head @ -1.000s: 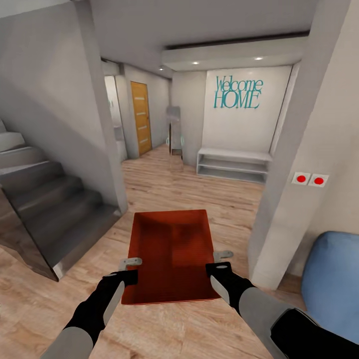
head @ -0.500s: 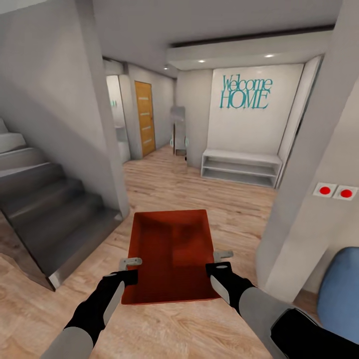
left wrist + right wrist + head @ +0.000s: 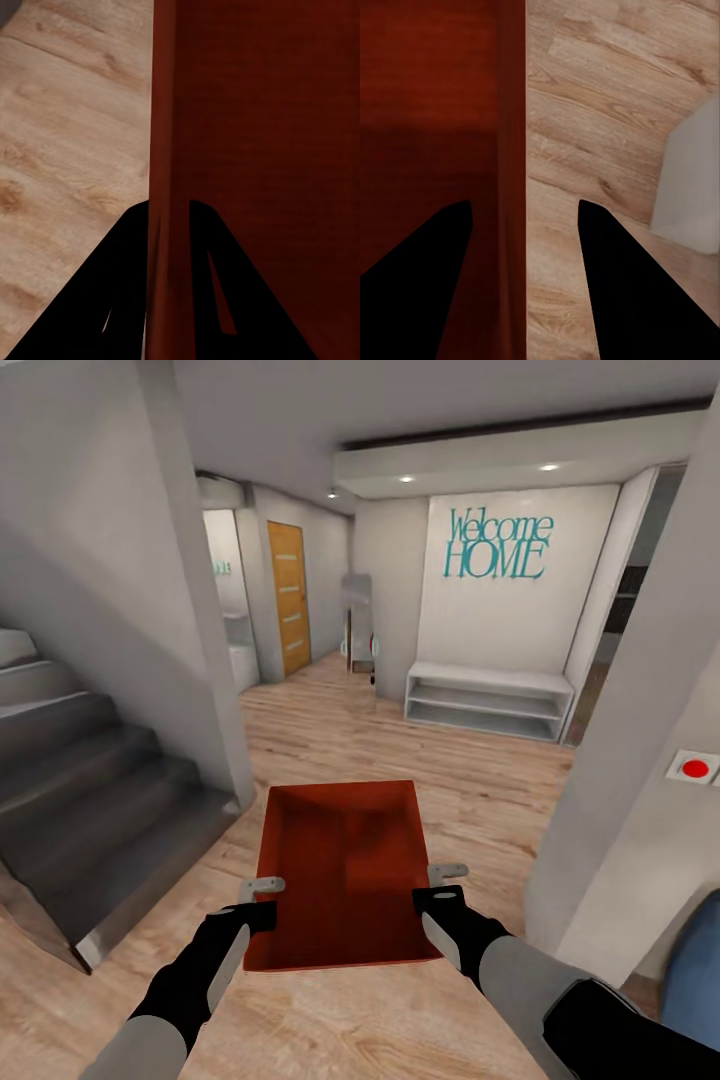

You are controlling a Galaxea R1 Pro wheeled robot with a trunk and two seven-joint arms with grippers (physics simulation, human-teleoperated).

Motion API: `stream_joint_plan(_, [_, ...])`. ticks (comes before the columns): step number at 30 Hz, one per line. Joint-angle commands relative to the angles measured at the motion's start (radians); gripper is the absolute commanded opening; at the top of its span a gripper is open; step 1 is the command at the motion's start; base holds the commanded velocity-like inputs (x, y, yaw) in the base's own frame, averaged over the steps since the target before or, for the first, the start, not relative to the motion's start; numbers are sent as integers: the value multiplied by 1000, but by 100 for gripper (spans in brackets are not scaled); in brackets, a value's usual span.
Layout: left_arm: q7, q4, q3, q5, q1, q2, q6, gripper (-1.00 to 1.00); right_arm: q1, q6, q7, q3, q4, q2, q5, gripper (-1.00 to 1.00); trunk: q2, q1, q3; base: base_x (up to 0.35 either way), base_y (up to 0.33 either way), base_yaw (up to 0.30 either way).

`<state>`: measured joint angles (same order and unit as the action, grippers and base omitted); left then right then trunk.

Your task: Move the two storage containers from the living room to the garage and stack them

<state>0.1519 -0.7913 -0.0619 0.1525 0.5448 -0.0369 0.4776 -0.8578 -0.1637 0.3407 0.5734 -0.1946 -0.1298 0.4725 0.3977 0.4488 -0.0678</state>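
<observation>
- Forward and a touch leftward goes the view: against the picture from 1 second back, the right-hand wall's red button panel [image 3: 693, 767] has slid toward the frame edge, the blue sofa [image 3: 697, 985] is nearly out of sight, and the staircase [image 3: 90, 780] has dropped lower on the left. That is the camera travelling; the bin sits at the same spot between the arms.
- 1 storage container [image 3: 345, 870], orange-red and open-topped, rides in front of the trunk above the light wood plank floor [image 3: 400, 745], held level with its long axis pointing ahead, so it clears the wall corner on the right.
- Left gripper [image 3: 262, 900] pinches the left long wall; the left wrist view shows its fingers [image 3: 127, 285] straddling the rim, 1 inside, 1 outside, closed onto it.
- Right gripper [image 3: 443, 890] sits at the opposite wall. Its fingers [image 3: 442, 247] also straddle the rim, but floor shows in the gap to the outer one, so I cannot tell whether it is clamped or only bracing.
- A hold on each side, near the close end, keeps the bin from tipping as the base rolls.
- Ahead: the "Welcome HOME" wall [image 3: 497, 547], a white bench shelf [image 3: 488, 700] and a honey-coloured door [image 3: 288, 597]. My read: still in transit, garage not yet reached.
</observation>
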Motion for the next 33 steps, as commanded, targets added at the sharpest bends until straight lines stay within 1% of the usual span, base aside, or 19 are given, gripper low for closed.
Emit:
stream_joint_plan(1, [15, -3, 1, -34, 1, 3, -14, -100, 0, -5, -10, 37, 0, 1, 40, -100, 2, 1, -2, 322, 0, 0])
stream_joint_plan(33, [15, -2, 1, -34, 1, 4, -14, -100, 0, -5, -10, 37, 0, 2, 40, -100, 2, 1, -2, 322, 0, 0])
